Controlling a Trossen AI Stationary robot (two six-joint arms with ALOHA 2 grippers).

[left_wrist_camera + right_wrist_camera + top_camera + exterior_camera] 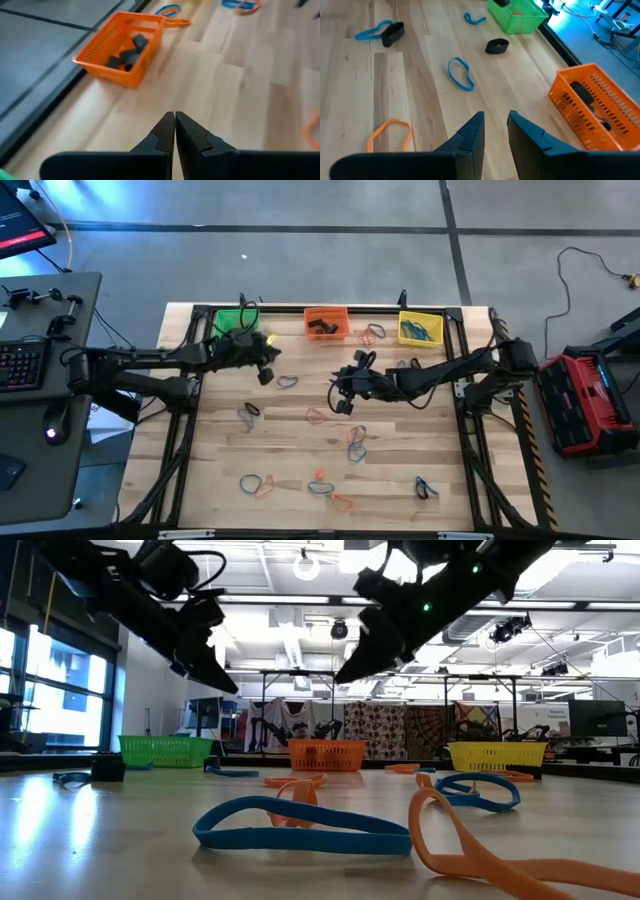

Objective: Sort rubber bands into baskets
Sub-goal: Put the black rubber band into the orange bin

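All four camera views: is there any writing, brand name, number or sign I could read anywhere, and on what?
None can be read.
Monitor beside the table: red panel with text, too small to read.
Keyboard: key legends too small.
Red case on the floor: no legible label.
Baskets, such as the orange basket: no markings show.

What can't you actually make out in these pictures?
- Inside the yellow plastic mesh basket: high view, contents too small to count.
- Green plastic mesh basket: high view, the left arm covers part.
- Dark pieces in the orange plastic mesh basket: left wrist view, too blurred to name.
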